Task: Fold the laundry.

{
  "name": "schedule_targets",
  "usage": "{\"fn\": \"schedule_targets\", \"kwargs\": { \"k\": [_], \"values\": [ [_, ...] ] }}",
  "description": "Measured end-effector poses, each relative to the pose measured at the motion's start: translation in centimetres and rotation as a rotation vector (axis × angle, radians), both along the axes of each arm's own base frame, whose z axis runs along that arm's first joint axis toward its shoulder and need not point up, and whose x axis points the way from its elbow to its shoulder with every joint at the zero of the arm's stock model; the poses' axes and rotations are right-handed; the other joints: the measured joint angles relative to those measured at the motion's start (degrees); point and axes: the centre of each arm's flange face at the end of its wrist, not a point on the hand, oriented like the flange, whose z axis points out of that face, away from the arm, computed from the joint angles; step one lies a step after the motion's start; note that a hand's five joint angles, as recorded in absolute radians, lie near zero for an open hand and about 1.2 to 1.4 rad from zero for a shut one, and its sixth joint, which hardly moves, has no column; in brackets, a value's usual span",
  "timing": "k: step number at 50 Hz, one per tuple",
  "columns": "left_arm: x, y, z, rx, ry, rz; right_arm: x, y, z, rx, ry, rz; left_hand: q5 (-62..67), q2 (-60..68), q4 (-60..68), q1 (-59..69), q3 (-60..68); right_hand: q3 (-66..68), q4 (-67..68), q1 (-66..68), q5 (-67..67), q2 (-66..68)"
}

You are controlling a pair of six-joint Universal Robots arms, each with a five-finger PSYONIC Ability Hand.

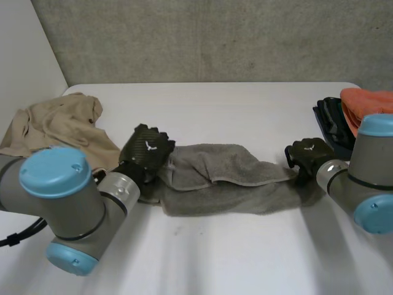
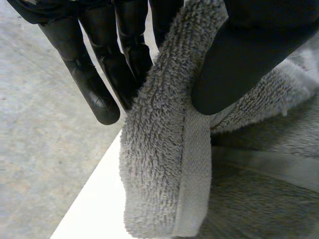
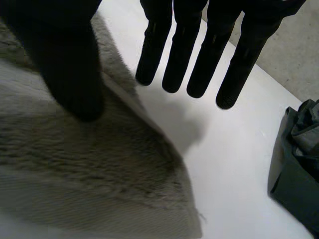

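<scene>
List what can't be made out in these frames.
- Head view: the orange cloth and the dark garment are cut off by the edge and partly covered by the right arm; their type is unclear.
- Head view: the beige garment has its near part hidden by the left arm.
- Right wrist view: too dark to tell whether the right hand has its thumb touching the grey towel.
- Head view: the left hand hides its grip behind its own back.
</scene>
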Motion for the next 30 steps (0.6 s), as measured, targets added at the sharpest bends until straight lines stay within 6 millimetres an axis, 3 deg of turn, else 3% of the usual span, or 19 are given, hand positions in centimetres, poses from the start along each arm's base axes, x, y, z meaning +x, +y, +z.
{"fn": "schedule_targets", "kwargs": {
  "k": [6,8,21,24,28,30],
  "values": [
    [1.5,-2.1,0.8,-0.022,0.012,0.062,0.4,-1.6,0.3,-0.02,-0.02,0.021,0.0,0.0,0.0,0.0,0.0,-0.3,-0.2,-0.5,0.1,-0.5],
    [1.9,-2.8,1.1,-0.032,0.017,0.082,0.7,-1.8,0.3,-0.018,-0.027,0.036,0.0,0.0,0.0,0.0,0.0,-9.0,-8.7,-9.2,-8.7,-9.4],
    [2.0,-4.8,3.9,-0.078,0.107,0.106,0.9,-0.9,0.0,0.099,-0.039,0.06,0.0,0.0,0.0,0.0,0.0,-13.4,-13.2,-12.7,-13.4,-13.6],
    [1.9,-5.1,4.4,-0.087,0.122,0.108,0.8,-0.9,-0.1,0.11,-0.042,0.056,0.0,0.0,0.0,0.0,0.0,-8.4,-8.4,-8.8,-7.7,-8.9],
    [2.1,-6.0,4.8,-0.096,0.132,0.12,0.7,-1.1,-0.7,0.117,-0.041,0.049,0.0,0.1,0.0,0.0,0.4,17.1,17.3,16.4,17.6,17.5],
    [2.4,-6.4,4.8,-0.098,0.134,0.128,0.7,-1.4,-0.8,0.11,-0.041,0.043,0.0,0.1,0.0,0.0,0.5,19.1,19.4,16.8,19.1,19.2]
  ]
}}
